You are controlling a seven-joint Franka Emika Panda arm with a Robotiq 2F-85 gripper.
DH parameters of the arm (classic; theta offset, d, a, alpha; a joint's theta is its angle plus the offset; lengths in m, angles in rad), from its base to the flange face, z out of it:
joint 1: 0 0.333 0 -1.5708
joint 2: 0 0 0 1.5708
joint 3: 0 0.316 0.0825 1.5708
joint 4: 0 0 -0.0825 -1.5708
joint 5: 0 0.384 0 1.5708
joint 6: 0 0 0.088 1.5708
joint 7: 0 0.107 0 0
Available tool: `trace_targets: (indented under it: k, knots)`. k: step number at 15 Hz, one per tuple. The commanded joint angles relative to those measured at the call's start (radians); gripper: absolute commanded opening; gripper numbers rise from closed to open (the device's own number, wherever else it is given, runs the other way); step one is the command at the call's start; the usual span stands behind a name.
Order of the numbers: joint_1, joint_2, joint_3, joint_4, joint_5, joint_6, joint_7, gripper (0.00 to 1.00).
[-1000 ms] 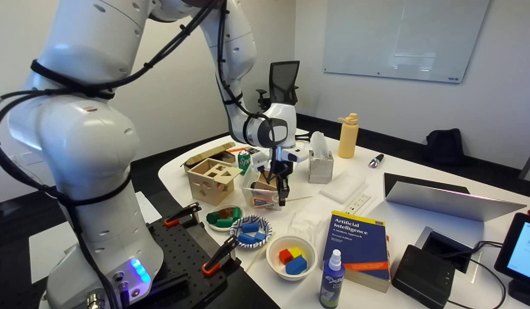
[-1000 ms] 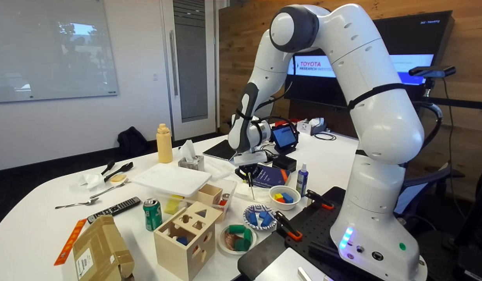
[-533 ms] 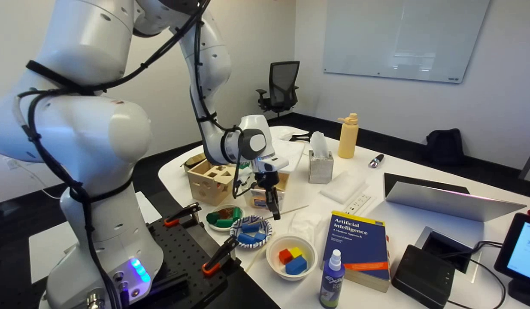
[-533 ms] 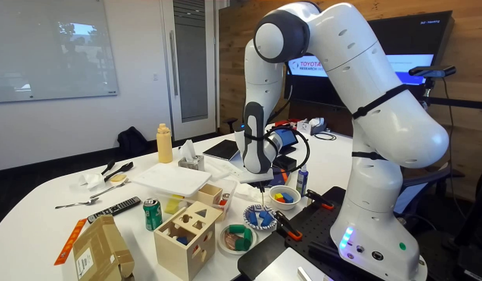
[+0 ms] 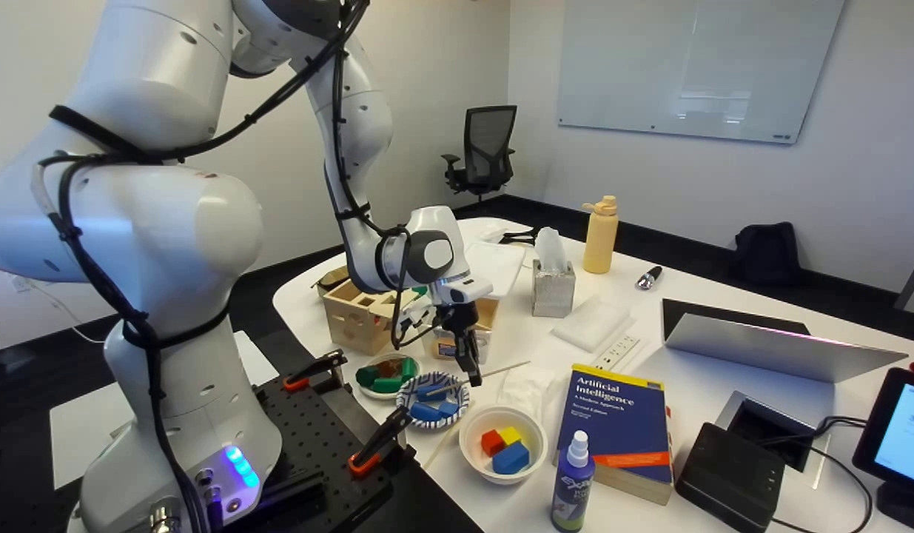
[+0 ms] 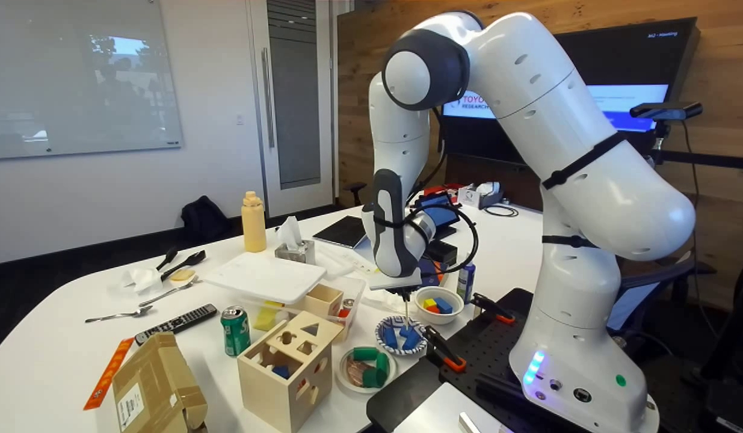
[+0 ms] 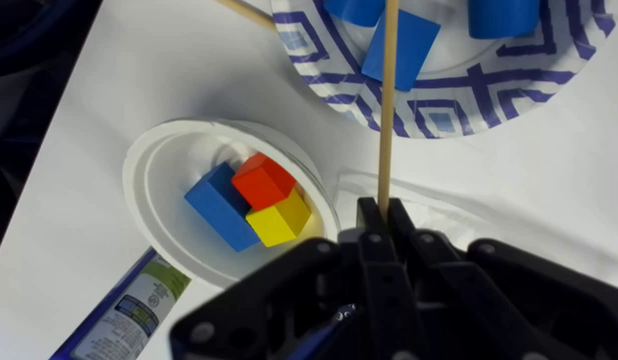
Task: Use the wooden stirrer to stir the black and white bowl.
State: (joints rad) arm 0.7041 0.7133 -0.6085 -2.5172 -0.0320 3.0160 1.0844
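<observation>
The wooden stirrer [image 7: 387,110] is a thin pale stick. My gripper [image 7: 383,210] is shut on it in the wrist view. The stirrer's far part reaches over the dark-blue-and-white patterned bowl [image 7: 454,100], which holds several blue blocks. In an exterior view the stirrer [image 5: 445,389] slants down over the bowl [image 5: 407,396], with its other end sticking out past my gripper [image 5: 474,379]. In an exterior view the stirrer [image 6: 406,310] points down into the bowl [image 6: 380,337] below my gripper [image 6: 405,294]. Whether its tip touches the blocks cannot be told.
A white bowl [image 5: 471,455] with red, yellow and blue blocks stands beside the patterned bowl. A plate [image 6: 342,373] with green blocks is on its other side. Another pale stick [image 5: 442,448] lies on the table. A black clamp [image 5: 382,444], a spray bottle [image 5: 573,481] and a wooden box [image 6: 287,373] are near.
My gripper has moved from beside the clear bin toward the robot base and lower, still holding the stirrer. The stirrer's end has come over the patterned bowl. Over the last half second it moved only slightly.
</observation>
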Motion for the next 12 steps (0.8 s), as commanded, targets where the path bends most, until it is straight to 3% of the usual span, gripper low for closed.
trace_targets:
  k: [1,12]
  knots:
    - [0.072,0.087,-0.023,0.05,0.058,-0.016,0.019,0.02]
    - [0.291,0.319,-0.113,0.138,0.237,-0.019,0.125,0.02]
